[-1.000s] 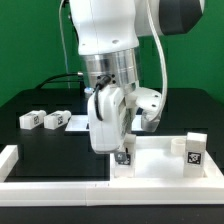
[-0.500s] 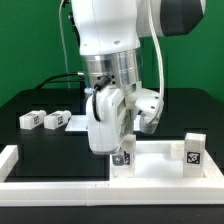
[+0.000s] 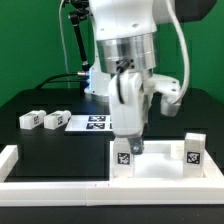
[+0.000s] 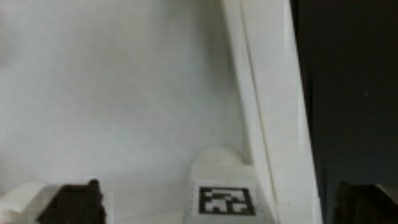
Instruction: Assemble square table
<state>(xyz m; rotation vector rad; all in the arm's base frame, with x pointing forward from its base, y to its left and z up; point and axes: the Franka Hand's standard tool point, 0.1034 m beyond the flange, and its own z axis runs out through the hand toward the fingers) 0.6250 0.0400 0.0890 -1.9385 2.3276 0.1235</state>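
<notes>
The square table's white slab point(image 3: 160, 168) lies at the front right of the exterior view, and its recessed face fills the wrist view point(image 4: 107, 90). A tagged white leg point(image 3: 122, 156) stands upright at the slab's near-left corner, and a second leg point(image 3: 194, 150) stands at the right corner. Two loose leg blocks point(image 3: 30, 119) point(image 3: 57, 121) lie on the black table at the left. My gripper point(image 3: 134, 145) hovers just above and to the right of the left leg. In the wrist view the gripper point(image 4: 217, 203) is open. That leg point(image 4: 222, 196) sits between the dark fingers point(image 4: 71, 201) with gaps on both sides.
The marker board point(image 3: 96, 123) lies flat behind the slab. A low white border wall point(image 3: 55, 185) runs along the front and up the left side point(image 3: 8, 158). The black table point(image 3: 60, 150) spreads left of the slab.
The arm has swung toward the exterior view's right and the gripper has come off the left leg. The leg stays upright at the slab's corner, now in plain view.
</notes>
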